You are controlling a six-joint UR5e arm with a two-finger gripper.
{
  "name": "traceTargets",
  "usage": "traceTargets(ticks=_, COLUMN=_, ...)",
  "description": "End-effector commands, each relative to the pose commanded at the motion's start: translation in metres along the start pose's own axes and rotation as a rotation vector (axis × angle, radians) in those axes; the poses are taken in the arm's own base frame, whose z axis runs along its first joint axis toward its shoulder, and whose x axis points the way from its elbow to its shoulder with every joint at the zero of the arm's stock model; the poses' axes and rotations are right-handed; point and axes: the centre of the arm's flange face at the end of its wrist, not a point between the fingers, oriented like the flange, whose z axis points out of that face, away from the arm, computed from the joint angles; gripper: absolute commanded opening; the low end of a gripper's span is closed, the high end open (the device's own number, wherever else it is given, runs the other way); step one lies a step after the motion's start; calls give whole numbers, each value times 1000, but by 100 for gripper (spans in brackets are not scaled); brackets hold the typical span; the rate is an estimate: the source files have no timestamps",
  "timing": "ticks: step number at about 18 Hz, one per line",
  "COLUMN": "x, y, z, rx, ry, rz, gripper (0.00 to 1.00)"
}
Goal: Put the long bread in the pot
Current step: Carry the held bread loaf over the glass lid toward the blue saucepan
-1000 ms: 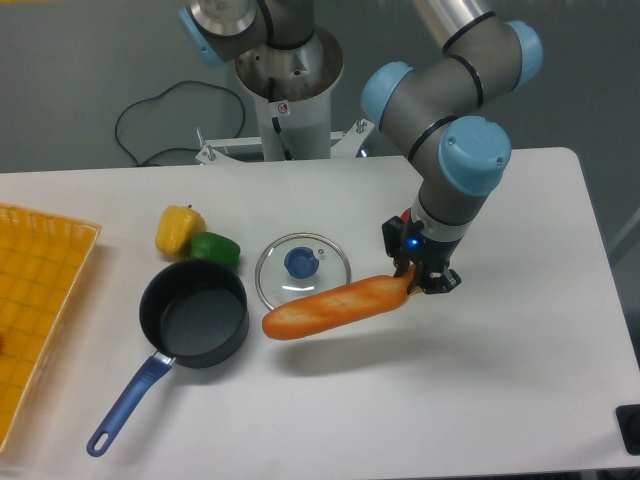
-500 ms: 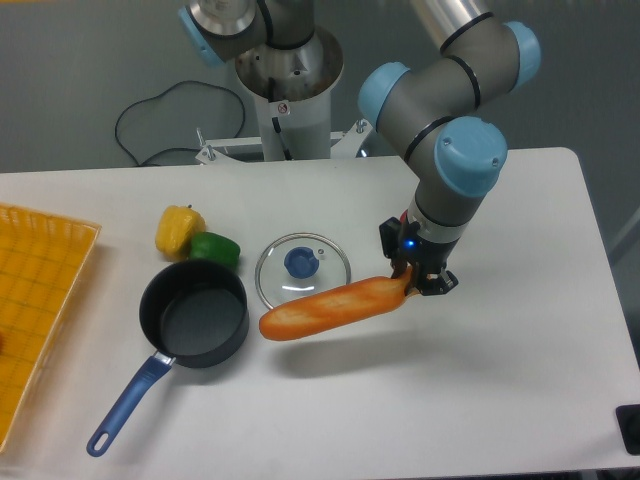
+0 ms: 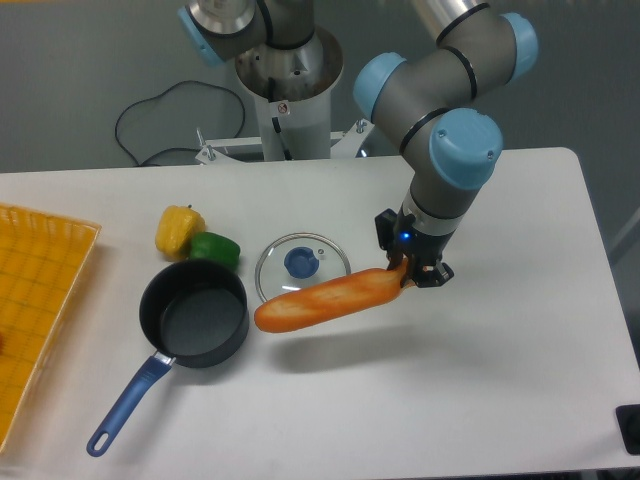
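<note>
The gripper [image 3: 408, 276] was clamped on the right end of the long bread [image 3: 325, 300], holding the loaf off the white table [image 3: 480, 400] — its shadow lay on the tabletop below it. The bread's left end hung lower, overlapping the near edge of the glass lid [image 3: 302, 266] and just right of the pot [image 3: 194, 315], which sat empty with its blue handle pointing toward the front-left. A yellow pepper [image 3: 178, 229] and a green pepper [image 3: 214, 249] lay just behind the pot — an orange tray [image 3: 40, 300] sat at the far left.
</note>
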Motion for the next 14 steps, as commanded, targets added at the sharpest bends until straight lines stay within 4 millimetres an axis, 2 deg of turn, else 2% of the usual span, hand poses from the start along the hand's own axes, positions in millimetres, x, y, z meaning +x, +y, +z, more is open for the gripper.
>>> traceTargets(ticks=2, x=2, y=-1, z=-3, rx=0, ry=-4, rz=-2, gripper=34)
traceTargets(ticks=6, x=9, y=-19, z=-1, rx=-3, ry=-1, rz=-26, gripper=34)
traceTargets(ticks=14, x=35, y=-67, z=3, rx=-30, ry=3, rz=-48, gripper=35)
